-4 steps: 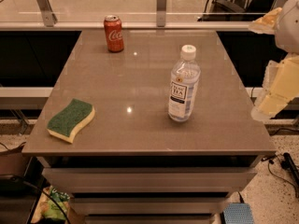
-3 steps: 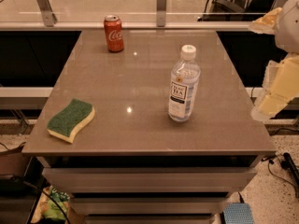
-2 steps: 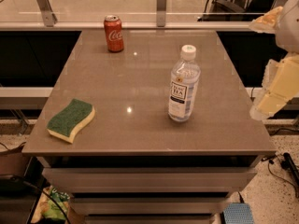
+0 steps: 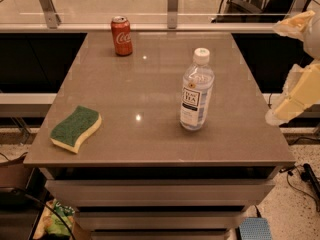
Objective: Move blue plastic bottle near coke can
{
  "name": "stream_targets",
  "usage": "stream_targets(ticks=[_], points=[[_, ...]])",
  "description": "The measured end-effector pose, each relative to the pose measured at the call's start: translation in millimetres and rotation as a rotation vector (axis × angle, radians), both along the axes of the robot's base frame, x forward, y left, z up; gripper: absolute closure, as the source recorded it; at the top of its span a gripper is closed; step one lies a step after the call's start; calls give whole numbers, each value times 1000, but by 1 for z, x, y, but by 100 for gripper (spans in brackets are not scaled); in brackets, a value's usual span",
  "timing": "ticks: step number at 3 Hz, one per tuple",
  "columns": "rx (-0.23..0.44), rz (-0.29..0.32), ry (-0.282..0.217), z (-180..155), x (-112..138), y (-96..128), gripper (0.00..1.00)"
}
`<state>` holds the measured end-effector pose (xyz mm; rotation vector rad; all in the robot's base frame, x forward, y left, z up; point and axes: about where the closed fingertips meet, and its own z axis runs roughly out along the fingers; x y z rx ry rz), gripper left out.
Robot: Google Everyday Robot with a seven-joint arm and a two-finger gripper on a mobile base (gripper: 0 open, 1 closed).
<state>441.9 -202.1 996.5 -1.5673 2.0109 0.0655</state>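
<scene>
The blue plastic bottle [image 4: 196, 90] stands upright on the right half of the brown table [image 4: 150, 84], with a white cap and a "Tea" label. The coke can [image 4: 121, 36] stands upright near the table's far left edge, well apart from the bottle. My gripper [image 4: 276, 72] hangs off the table's right side, level with the bottle and to its right. Its two cream fingers [image 4: 300, 91] are spread wide apart, with nothing between them.
A green and yellow sponge [image 4: 75, 128] lies near the table's front left corner. A glass railing with metal posts [image 4: 173, 4] runs behind the table. Drawers sit below the tabletop. Cables lie on the floor at the right.
</scene>
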Motion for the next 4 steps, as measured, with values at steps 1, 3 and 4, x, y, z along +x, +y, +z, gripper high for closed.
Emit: stream_targets(ticks=[1,3,4], points=[[117,13,-3,-18,21,0,0],[330,86,69,-67,65,24,0],[416,116,97,-85,76,43,0]])
